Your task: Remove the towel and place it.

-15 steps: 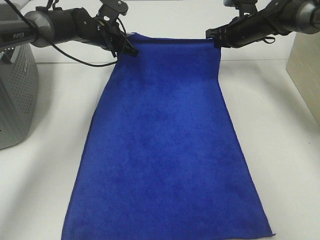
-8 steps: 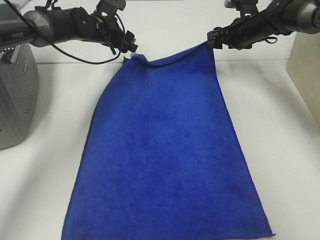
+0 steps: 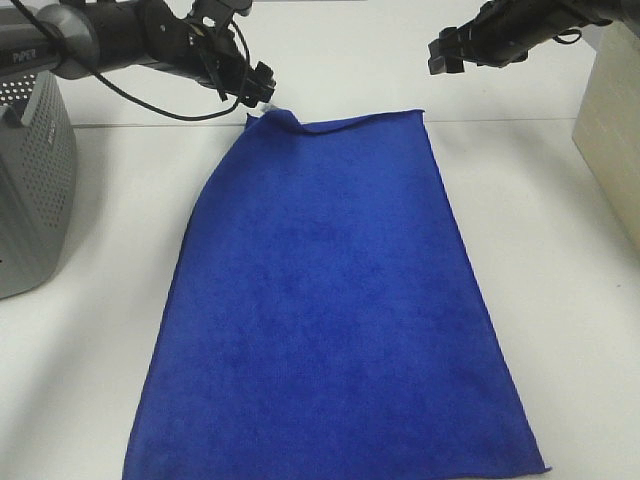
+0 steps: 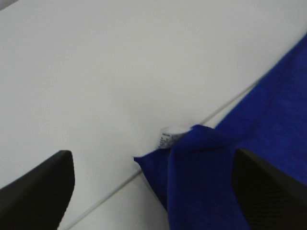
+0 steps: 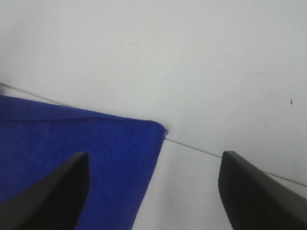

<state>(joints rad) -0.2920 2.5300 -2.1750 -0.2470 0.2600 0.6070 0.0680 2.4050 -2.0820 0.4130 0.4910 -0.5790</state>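
The royal-blue towel (image 3: 330, 300) lies spread flat on the white table (image 3: 560, 300), from the far edge to the front edge of the view. Its far-left corner is folded over, with a small white tag (image 4: 169, 136) showing there. My left gripper (image 3: 258, 88) is open and empty, just above and beyond that folded corner (image 4: 192, 158). My right gripper (image 3: 440, 52) is open and empty, raised above the far-right corner (image 5: 144, 132), apart from it.
A grey perforated basket (image 3: 30, 190) stands at the left edge of the table. A beige box (image 3: 612, 130) stands at the right edge. A flat white surface runs behind the table.
Both grippers have let go of the towel's far corners. The far edge dropped onto the table, left corner first, then the right. The right gripper rose up and away.
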